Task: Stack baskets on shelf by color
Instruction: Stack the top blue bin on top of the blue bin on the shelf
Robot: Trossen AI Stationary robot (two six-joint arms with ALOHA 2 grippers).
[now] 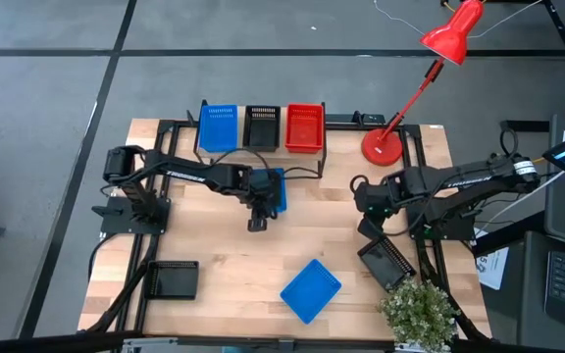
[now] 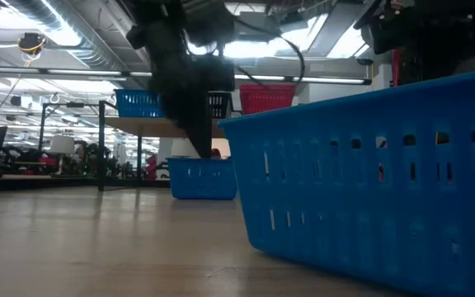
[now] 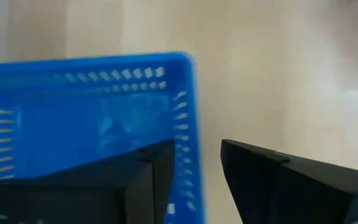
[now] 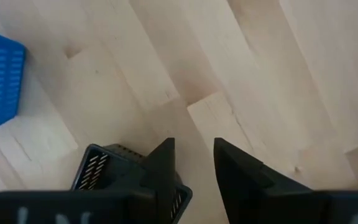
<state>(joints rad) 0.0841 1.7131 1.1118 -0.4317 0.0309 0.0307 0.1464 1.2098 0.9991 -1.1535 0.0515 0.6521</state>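
Note:
The shelf [image 1: 263, 149] stands at the table's far edge and carries a blue basket [image 1: 219, 127], a black basket [image 1: 260, 126] and a red basket [image 1: 304, 127] side by side. Another blue basket [image 1: 279, 191] [image 2: 203, 179] sits on its base at mid-table. My left gripper [image 3: 197, 149] [image 1: 258, 218] is open above it, pointing down, with one finger inside and one outside the blue basket's side wall [image 3: 190, 118]. My right gripper [image 4: 194, 146] [image 1: 369, 224] is open over bare wood, next to a black basket [image 4: 98, 168] [image 1: 388, 260].
A third blue basket [image 1: 310, 289] [image 2: 369, 173] lies near the table's near edge, and a black basket [image 1: 175, 279] at the near left. A red desk lamp [image 1: 383, 145] stands at the far right, a potted plant [image 1: 418, 309] at the near right corner.

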